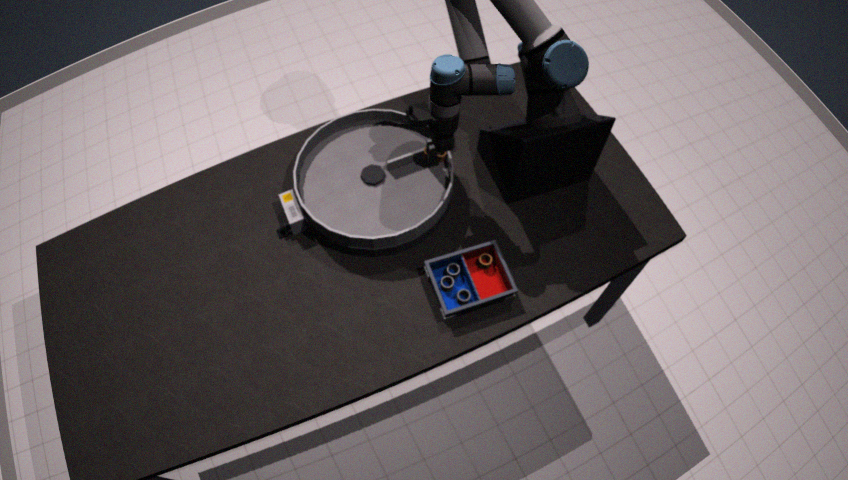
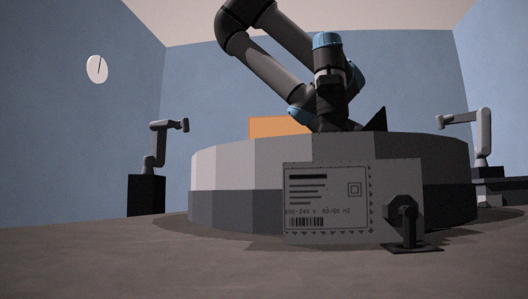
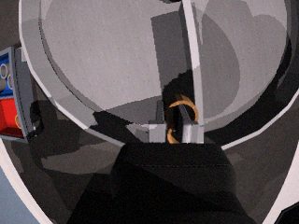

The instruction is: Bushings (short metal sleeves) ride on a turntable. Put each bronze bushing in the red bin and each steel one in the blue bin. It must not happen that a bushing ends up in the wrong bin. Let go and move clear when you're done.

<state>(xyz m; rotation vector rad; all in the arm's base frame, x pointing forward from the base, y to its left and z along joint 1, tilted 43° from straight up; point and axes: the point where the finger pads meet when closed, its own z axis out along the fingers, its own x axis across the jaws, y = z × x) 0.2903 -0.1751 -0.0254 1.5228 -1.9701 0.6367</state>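
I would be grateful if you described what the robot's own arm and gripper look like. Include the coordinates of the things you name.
The arm (image 1: 468, 32) (image 2: 272, 70) has thick, rounded dark grey tubes and near-black joint housings with light-blue round caps, plus a pale band near the wrist. The gripper (image 1: 435, 155) (image 3: 169, 110) has a blocky black body and two short fingers with light grey blocks at their bases and darker, narrow tips.

At the centre of the top view, the turntable (image 1: 345, 205) (image 2: 229, 162) (image 3: 103, 51) looks like smooth, matt grey metal. The bushing (image 1: 485, 259) in the red compartment resembles bronze metal. The dark table (image 1: 238, 297) (image 2: 129, 266) appears matt, faintly mottled.
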